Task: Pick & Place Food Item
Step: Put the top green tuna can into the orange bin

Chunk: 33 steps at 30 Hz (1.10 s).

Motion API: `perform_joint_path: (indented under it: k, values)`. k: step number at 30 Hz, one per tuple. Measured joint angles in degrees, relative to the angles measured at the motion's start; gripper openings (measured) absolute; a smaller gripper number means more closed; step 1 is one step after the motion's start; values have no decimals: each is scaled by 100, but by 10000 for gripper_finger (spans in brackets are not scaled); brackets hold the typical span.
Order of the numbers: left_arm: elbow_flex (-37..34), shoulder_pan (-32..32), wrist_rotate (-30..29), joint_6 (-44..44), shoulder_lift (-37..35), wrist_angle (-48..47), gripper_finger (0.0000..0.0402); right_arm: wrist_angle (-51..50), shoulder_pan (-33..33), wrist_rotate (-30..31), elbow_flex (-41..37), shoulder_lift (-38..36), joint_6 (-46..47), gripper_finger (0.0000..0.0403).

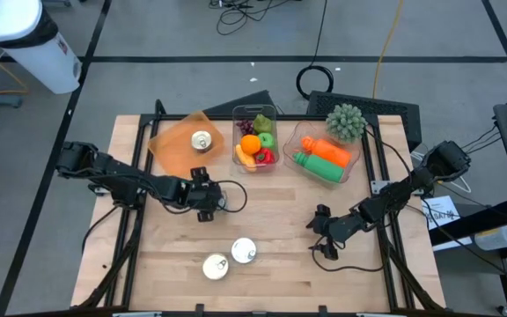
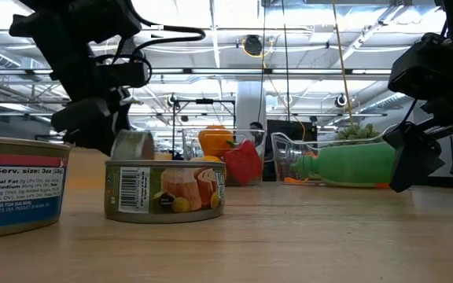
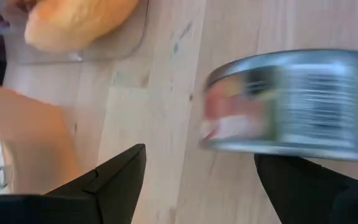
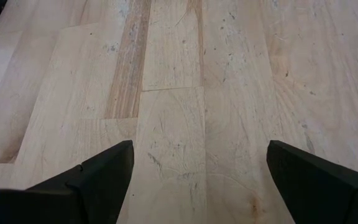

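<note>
Butcher-block wood made up the table point(image 1: 271, 255), pale planks with darker streaks and visible grain; around it was grey concrete floor with cables, a white bin point(image 1: 33, 44) off past the far-left corner, and the low view showed a big open room with ceiling trusses and lights behind.

Using the orange container point(image 1: 179, 141) as the landmark: it was an open one with raised sides at the far-left of the table with one small metal can point(image 1: 202, 140) sitting in it, shiny lid up; just to its right sat a clear plastic tub point(image 1: 255, 113) of toy fruit, glossy orange, green and red pieces; further right another clear tub point(image 1: 304, 141) held a green bottle point(image 1: 317, 167) and an orange bottle point(image 1: 334, 151), with a spiky green plant point(image 1: 346, 122) at its far edge.

Two more cans lay well toward the near edge from the container, a short round tin point(image 1: 244, 251) with a fish picture label and a barcode, and a second tin point(image 1: 215, 266) touching or just beside it, both silver-topped.

Left gripper point(image 1: 206, 210) hovered just on the near side of the container, fingers spread apart, nothing between them; right gripper point(image 1: 322, 236) was well to the right of the container over bare wood, also spread wide and empty.
</note>
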Motion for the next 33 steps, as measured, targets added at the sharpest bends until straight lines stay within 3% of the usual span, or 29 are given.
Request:
perform_joint_path:
  k: [10, 15, 19, 24, 28, 33]
  values:
    - [0, 146, -120, -358, 0, 141, 308, 0, 0, 0, 0, 0, -26, 348]
    - [212, 355, -726, -1925, -218, -333, 308, -2, 0, 0, 0, 0, -22, 348]
    - [687, 489, -282, -3073, -609, -1062, 308, -4, 0, 0, 0, 1, 10, 348]
    - [950, 367, 516, -4060, -790, -869, 308, -4, -1, 2, 0, 1, 1, 348]
    - [949, 146, 449, -4740, -480, -546, 308, -4, 0, 2, -1, 2, -4, 348]
    - [944, 110, 123, -4943, 189, -358, 308, -35, 0, 0, -2, 2, -4, 348]
